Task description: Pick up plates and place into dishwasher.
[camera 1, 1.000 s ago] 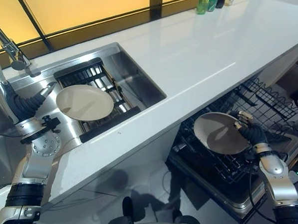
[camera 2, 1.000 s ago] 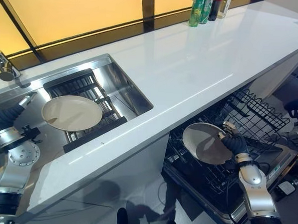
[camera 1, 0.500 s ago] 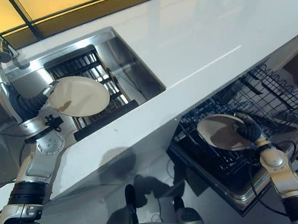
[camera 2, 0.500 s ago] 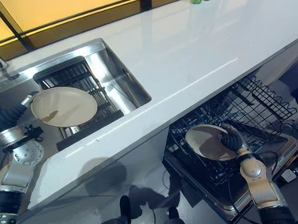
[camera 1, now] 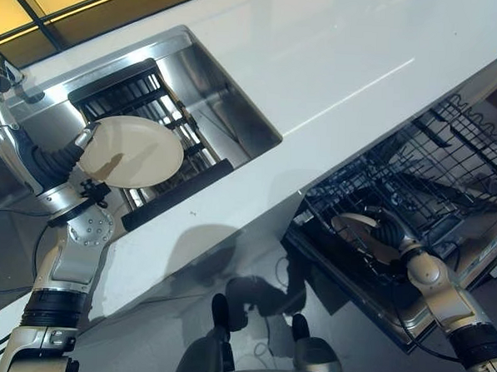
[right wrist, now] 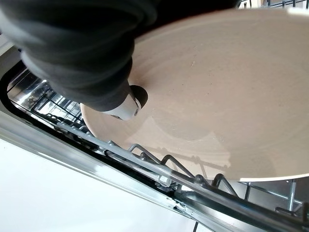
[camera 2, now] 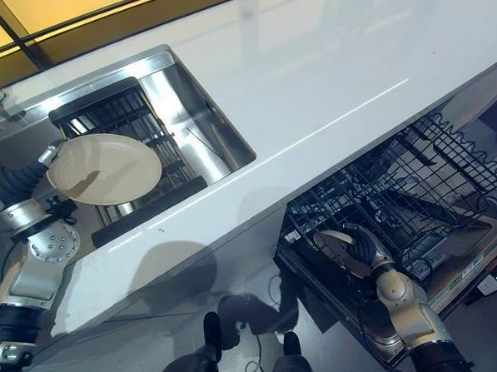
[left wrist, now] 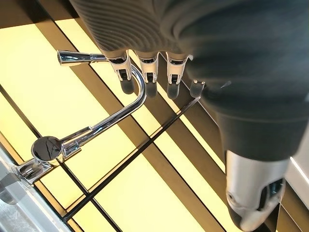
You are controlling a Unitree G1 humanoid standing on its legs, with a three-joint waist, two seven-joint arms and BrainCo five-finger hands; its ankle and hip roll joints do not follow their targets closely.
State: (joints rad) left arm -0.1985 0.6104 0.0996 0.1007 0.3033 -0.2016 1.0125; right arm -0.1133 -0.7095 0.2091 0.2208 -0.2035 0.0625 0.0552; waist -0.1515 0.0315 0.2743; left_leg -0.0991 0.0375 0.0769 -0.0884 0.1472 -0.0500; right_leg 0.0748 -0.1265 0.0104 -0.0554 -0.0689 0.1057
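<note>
A plate (right wrist: 227,96) is held clamped in the right hand (camera 2: 364,247), low among the wires of the dishwasher rack (camera 2: 415,195). A second plate (camera 1: 132,151) is carried over the sink (camera 1: 207,109) by the left hand (camera 1: 56,163), whose fingers are fully spread. Seating is in hand; release follows.

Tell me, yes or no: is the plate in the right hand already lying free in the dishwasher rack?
No. The right hand grips the plate, its thumb pressed on the face above the dishwasher rack.
</note>
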